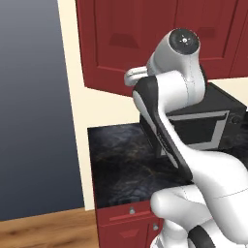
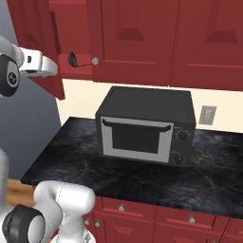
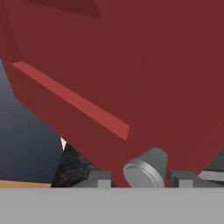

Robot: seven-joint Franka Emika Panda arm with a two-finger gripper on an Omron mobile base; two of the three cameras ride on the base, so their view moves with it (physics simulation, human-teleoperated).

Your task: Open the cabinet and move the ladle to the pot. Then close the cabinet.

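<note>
The dark red upper cabinet (image 2: 137,38) has its left door (image 2: 35,28) swung partly out. In the gap behind that door lies the dark ladle (image 2: 72,58), its thin handle pointing right. My gripper (image 3: 142,180) is at this door's lower edge. Its fingertips (image 3: 103,179) stand on either side of the round silver knob (image 3: 146,168), open, with a gap showing on the left. In the right base view my white hand (image 2: 40,65) reaches the door from the left. The pot is out of view.
A black microwave (image 2: 144,126) stands on the dark marble counter (image 2: 71,161) below the cabinet. Low red drawers (image 2: 142,213) run under the counter. A grey wall (image 1: 34,106) and wood floor (image 1: 43,230) lie to the left.
</note>
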